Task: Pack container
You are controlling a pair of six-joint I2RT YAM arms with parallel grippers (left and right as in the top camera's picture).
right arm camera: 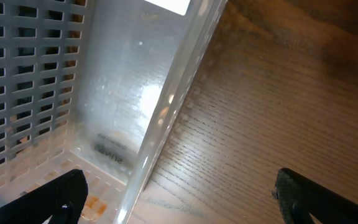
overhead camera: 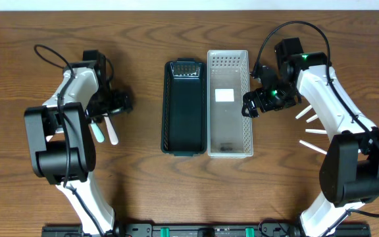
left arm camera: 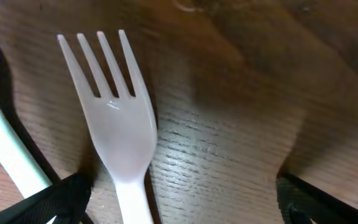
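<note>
site: robot lab bench | cues: cabled arms (overhead camera: 334, 105) at wood-grain tabletop (overhead camera: 143, 191), black mounting rail (overhead camera: 202, 231) | staged: dark tray (overhead camera: 183, 108), clear bin (overhead camera: 228, 125) between left end effector (overhead camera: 118, 103) and right end effector (overhead camera: 249, 105)

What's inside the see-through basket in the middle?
Nothing is packed yet. The clear basket shows only a white square on its floor and a dark smudge of print. The right hand hides a bit of its right rim.

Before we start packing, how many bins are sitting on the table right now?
2. A dark bin sits at the center, and a clear perforated bin stands right beside it, on the side toward the right arm. Nothing suggests another one is hidden.
</note>
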